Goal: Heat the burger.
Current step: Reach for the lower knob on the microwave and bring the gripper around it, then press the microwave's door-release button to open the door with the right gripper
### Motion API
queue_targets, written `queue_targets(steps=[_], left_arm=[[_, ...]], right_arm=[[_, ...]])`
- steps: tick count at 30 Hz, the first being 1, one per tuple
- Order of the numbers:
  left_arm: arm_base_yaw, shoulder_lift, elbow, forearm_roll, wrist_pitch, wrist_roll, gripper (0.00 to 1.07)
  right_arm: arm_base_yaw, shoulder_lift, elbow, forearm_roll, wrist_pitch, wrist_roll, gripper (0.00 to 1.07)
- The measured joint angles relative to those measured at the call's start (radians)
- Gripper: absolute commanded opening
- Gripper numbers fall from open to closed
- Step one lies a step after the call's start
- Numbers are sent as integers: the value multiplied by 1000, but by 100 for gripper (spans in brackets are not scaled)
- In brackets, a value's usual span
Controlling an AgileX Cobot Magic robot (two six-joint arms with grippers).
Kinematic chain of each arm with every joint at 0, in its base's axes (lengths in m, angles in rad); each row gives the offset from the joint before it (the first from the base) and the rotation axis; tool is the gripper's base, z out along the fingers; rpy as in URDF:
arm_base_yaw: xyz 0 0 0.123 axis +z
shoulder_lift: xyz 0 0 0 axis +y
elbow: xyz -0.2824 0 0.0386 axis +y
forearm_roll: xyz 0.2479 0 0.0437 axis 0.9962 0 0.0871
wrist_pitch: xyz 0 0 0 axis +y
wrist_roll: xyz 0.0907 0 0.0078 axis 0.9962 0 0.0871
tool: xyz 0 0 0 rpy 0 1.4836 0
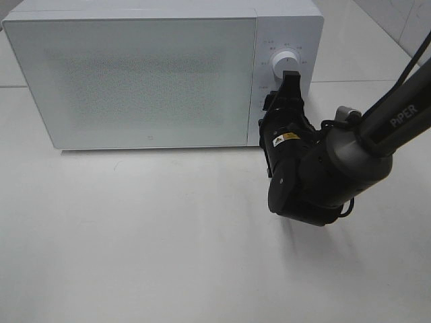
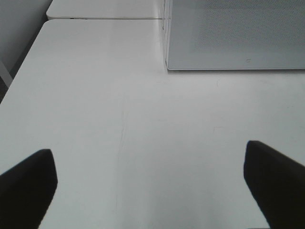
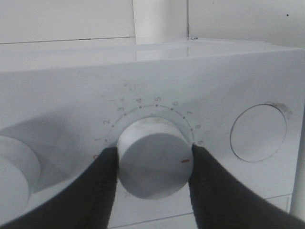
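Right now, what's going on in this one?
The right claw is closed around a knob on the control panel of the microwave, apparently to set the time. The microwave's door is shut and no burger is in sight; the frosted door hides whatever is inside. The left claw hangs open over the table, holding nothing.

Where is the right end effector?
The right end effector is at the microwave's control panel, right of the exterior high view, fingers closed on a dial.
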State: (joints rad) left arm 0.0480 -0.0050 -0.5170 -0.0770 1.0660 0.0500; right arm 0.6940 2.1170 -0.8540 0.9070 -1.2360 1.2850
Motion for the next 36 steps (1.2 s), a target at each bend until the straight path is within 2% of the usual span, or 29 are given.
queue_targets(steps=[1,2,3,5,13,24,32,36], left_arm=[[0,0,0,0,0,0,100],[0,0,0,0,0,0,100],[0,0,0,0,0,0,100],[0,0,0,0,0,0,100],[0,0,0,0,0,0,100],[0,0,0,0,0,0,100],[0,0,0,0,0,0,100],[0,0,0,0,0,0,100]], right_arm=[[0,0,1,0,-1,-4,48],[0,0,3,-5,-1,-15,60],[0,0,3,-5,-1,-15,60],[4,0,2,-57,17,-21,70],[7,0,7,-63,22,-40,73],[7,-52,94,-83,21,-72,73],[7,-144,174,-152,21,-189,73],[7,-221,220,-157,78,-329,73]])
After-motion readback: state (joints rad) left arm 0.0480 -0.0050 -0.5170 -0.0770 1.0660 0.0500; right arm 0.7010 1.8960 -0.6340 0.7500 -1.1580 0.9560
